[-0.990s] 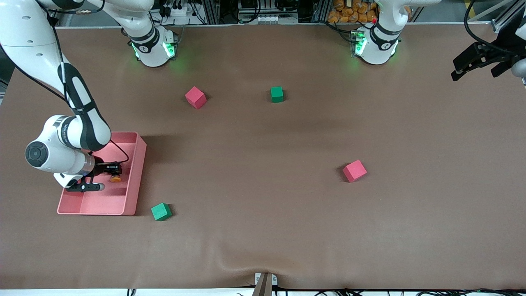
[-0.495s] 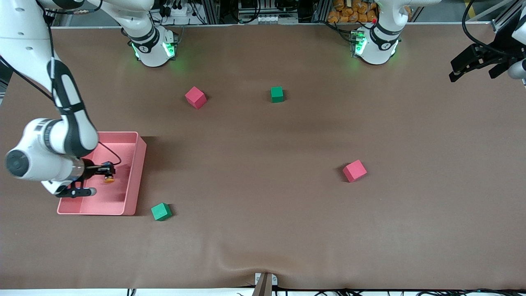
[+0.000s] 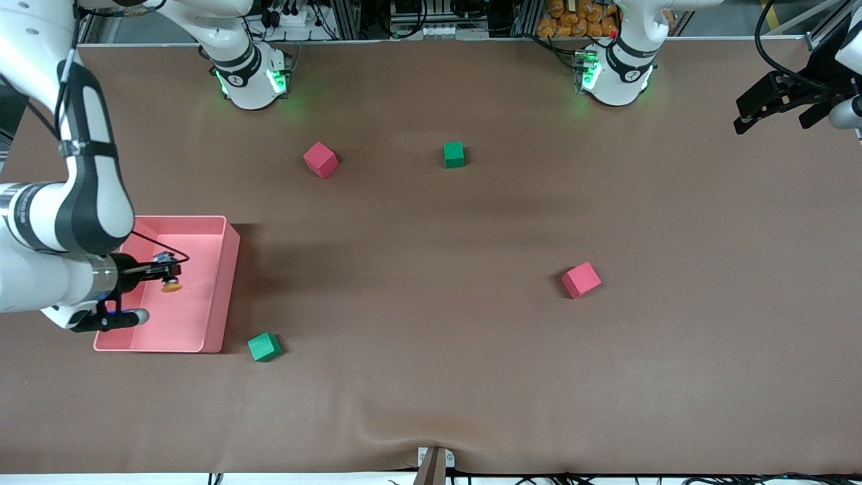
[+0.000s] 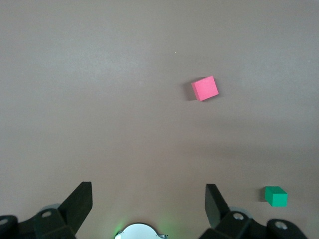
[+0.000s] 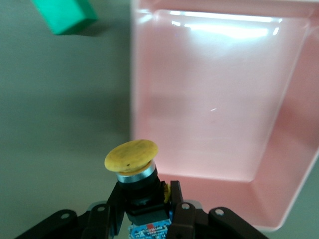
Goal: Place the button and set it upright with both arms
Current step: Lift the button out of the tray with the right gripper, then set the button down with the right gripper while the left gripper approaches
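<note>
The button [image 3: 171, 285], orange cap on a black body, hangs in the air over the pink tray [image 3: 226, 269] with my right gripper [image 3: 163, 273] shut on its body. In the right wrist view the cap [image 5: 131, 155] sticks out past the right gripper [image 5: 144, 193], whose fingers [image 5: 175, 196] clamp the black body above the tray [image 5: 209, 114]. My left gripper [image 3: 761, 111] waits in the air, open and holding nothing, over the table edge at the left arm's end. In its own view the left gripper [image 4: 148, 198] looks down on a red cube and a green cube on the table.
A green cube [image 3: 264, 347] [image 5: 65, 15] lies beside the tray's corner nearest the front camera. A red cube [image 3: 320, 159] and a green cube [image 3: 454, 154] lie near the arm bases. Another red cube [image 3: 581, 279] sits mid-table toward the left arm's end.
The right arm has risen and drawn back toward its end of the table, carrying the button higher over the tray. The left gripper has hardly moved.
</note>
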You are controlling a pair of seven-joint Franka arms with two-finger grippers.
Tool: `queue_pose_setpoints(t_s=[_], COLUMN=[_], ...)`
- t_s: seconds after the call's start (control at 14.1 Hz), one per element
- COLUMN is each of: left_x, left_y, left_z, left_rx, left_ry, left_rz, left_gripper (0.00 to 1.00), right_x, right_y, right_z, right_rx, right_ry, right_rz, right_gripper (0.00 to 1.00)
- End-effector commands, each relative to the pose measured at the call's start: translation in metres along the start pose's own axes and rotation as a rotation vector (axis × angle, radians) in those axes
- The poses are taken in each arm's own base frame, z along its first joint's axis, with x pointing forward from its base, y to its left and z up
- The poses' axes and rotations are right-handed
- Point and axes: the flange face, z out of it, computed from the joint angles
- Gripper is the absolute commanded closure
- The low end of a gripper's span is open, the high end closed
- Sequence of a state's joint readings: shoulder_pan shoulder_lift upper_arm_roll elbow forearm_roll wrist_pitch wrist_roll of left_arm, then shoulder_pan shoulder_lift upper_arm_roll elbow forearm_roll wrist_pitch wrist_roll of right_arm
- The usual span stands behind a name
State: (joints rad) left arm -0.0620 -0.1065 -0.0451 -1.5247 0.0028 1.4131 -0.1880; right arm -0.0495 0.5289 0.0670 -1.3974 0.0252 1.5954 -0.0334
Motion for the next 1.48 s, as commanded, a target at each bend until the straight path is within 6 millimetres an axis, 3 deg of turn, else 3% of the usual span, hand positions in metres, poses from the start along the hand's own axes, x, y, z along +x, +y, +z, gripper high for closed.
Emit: queue_pose_setpoints(t_s=[0.0,0.28,0.42,0.57,0.71,0.92,1.13,1.41], left_x=[-0.006,-0.005,-0.005,-0.006,-0.006,-0.007,-0.007,-0.006], left_y=[-0.002,-0.002,-0.002,-0.002,-0.002,0.0,0.002,0.015], left_z=[-0.009,-0.008,-0.008,-0.008,-0.008,-0.007,-0.005,0.001], left_rx=[0.009,0.01,0.01,0.01,0.01,0.011,0.013,0.017], left_ry=[0.007,0.004,0.004,0.001,-0.001,-0.004,-0.013,-0.024], left_rz=[0.018,0.016,0.016,0.016,0.016,0.019,0.024,0.039], left_gripper=[0.0,0.0,0.0,0.0,0.0,0.0,0.0,0.0], right_x=[-0.002,-0.006,-0.008,-0.013,-0.021,-0.032,-0.046,-0.054], right_y=[-0.073,-0.165,-0.227,-0.291,-0.355,-0.414,-0.48,-0.534], right_z=[-0.016,-0.017,-0.011,0.005,0.029,0.053,0.104,0.175], right_rx=[0.041,0.029,0.043,0.106,0.132,0.172,0.192,0.202], right_ry=[-0.005,0.029,0.086,0.12,0.162,0.228,0.276,0.277], right_rz=[0.1,0.099,0.048,0.141,0.185,0.178,0.093,0.103], right_gripper=[1.0,1.0,1.0,1.0,1.0,1.0,1.0,1.0])
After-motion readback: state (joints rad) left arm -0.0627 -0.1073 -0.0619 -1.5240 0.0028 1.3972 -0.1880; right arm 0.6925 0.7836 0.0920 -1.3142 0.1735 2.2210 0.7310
